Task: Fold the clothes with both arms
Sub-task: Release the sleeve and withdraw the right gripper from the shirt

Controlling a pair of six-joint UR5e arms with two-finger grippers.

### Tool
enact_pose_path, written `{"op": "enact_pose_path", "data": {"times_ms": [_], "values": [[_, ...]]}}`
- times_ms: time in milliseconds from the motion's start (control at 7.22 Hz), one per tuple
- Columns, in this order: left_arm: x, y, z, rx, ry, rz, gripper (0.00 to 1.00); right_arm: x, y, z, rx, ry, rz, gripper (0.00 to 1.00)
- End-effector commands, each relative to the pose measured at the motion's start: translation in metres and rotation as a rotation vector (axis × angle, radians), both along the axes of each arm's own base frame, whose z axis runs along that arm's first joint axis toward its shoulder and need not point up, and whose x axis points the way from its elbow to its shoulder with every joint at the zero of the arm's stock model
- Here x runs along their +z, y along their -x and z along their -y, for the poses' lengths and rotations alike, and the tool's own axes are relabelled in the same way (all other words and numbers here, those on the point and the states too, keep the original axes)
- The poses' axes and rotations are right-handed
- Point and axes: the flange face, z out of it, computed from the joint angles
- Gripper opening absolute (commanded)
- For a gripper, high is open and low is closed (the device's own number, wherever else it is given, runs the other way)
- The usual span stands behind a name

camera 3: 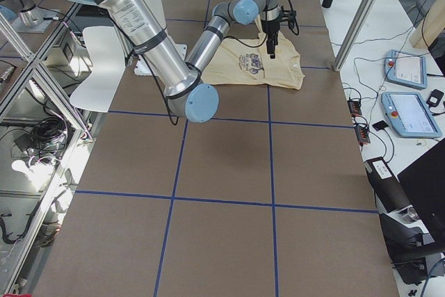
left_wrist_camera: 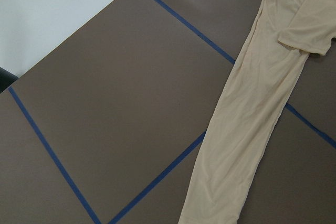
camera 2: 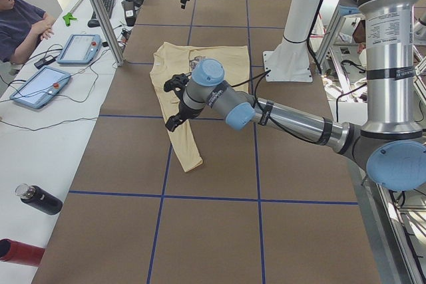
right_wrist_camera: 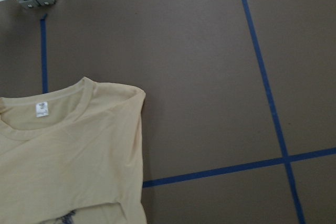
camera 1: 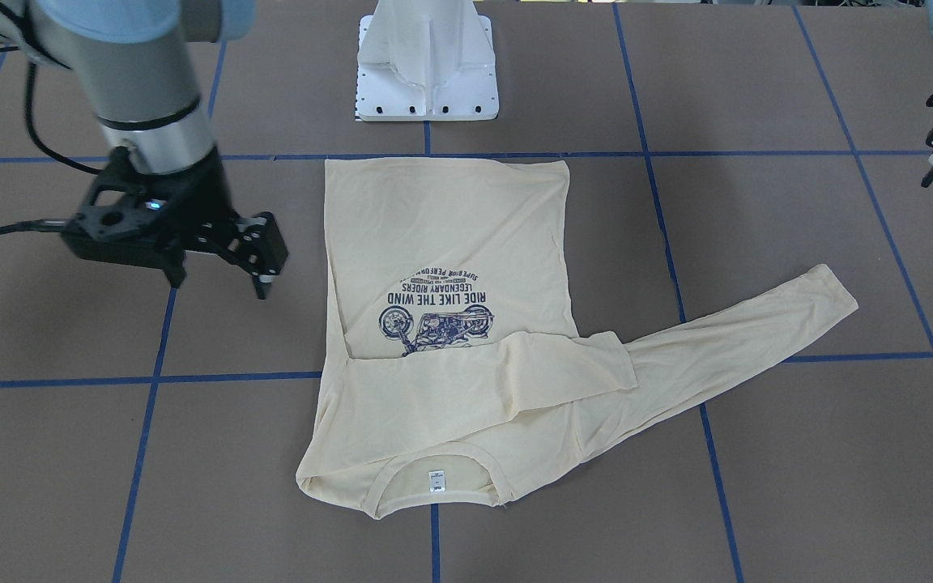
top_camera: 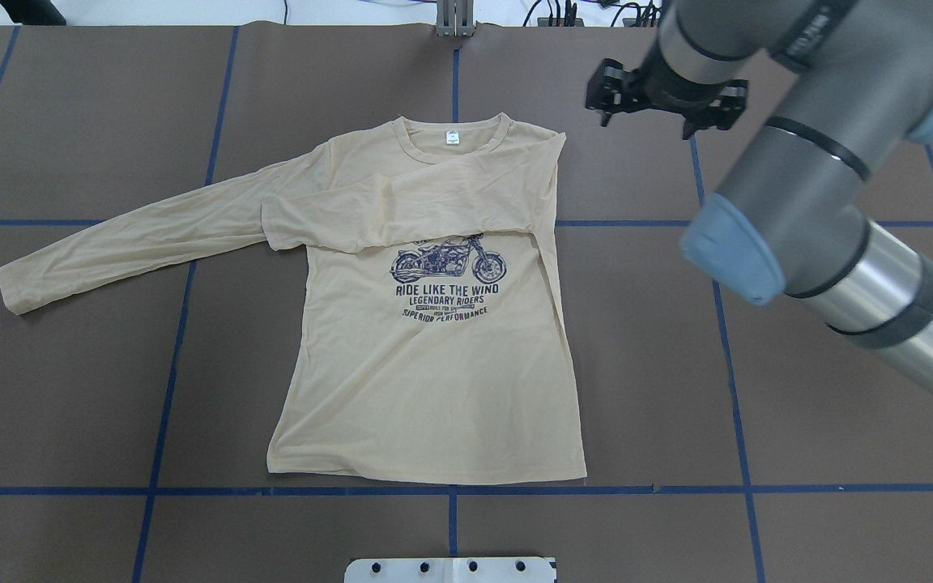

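1. Lying print-up on the table (top_camera: 70, 389), the shirt (top_camera: 434, 389) had one sleeve folded across its chest.
2. I judged it thin and limp; I'd pinch the outstretched sleeve's cuff (top_camera: 17, 287).
3. My right end effector (camera 1: 260, 263) hovered beside it, wide open; I couldn't tell the left end effector's (camera 2: 174, 101) state.

Overhead and front views look steeply down from opposite sides, sharing the shirt (top_camera: 426, 324); side cameras look along the surface (camera 2: 213, 231); wrist cameras close.

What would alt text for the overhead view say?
A cream long-sleeved shirt lies flat on a brown table, one sleeve folded across its chest, the other stretched out. The right gripper hovers beside the collar.
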Motion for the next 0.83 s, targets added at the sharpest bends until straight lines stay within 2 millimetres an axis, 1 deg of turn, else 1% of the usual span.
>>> {"op": "enact_pose_path", "data": {"times_ms": [0, 138, 277, 415, 554, 692], "values": [[0.060, -0.045, -0.031, -0.051, -0.002, -0.031, 1.00, 0.121, -0.090, -0.028, -0.108, -0.081, 0.012, 1.00], [0.088, -0.056, -0.035, -0.036, -0.006, -0.050, 1.00, 0.178, -0.127, -0.047, -0.129, -0.115, 0.042, 1.00], [0.101, -0.068, -0.037, -0.051, 0.008, -0.043, 1.00, 0.222, -0.162, -0.068, -0.145, -0.124, 0.046, 1.00], [0.120, -0.085, -0.039, -0.061, 0.025, -0.009, 1.00, 0.243, -0.181, -0.080, -0.147, -0.125, 0.041, 1.00], [0.130, -0.107, -0.039, -0.079, 0.013, 0.006, 1.00, 0.246, -0.183, -0.082, -0.146, -0.125, 0.040, 1.00], [0.142, -0.125, -0.035, -0.061, 0.018, 0.010, 1.00, 0.245, -0.182, -0.082, -0.147, -0.127, 0.040, 1.00]]}}
